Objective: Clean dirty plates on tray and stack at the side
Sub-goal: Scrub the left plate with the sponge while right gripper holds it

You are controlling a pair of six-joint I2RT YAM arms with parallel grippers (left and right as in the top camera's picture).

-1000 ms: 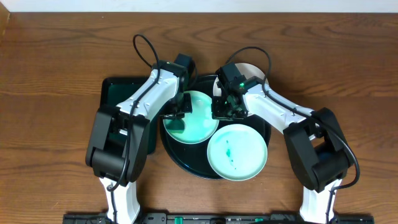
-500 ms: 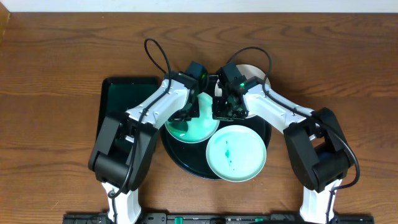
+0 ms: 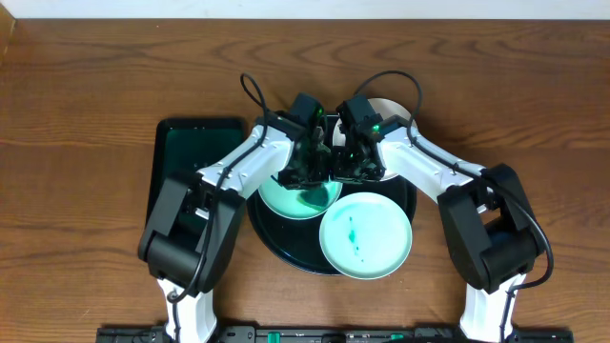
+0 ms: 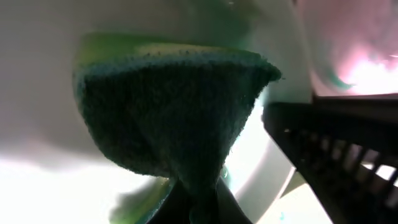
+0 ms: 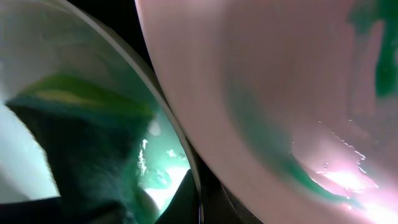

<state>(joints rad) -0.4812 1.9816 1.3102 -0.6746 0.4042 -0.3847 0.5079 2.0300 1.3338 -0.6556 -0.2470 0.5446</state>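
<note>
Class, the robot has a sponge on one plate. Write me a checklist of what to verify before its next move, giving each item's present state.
1. Sponge gripped by the left gripper: ok.
2. Sponge pressed on the mint plate: ok.
3. Right gripper steadying that plate: cannot tell, fingers hidden.
4. Front plate clean: not ok, teal smear in the middle.
5. Rear plate clean: cannot tell, mostly hidden.
</note>
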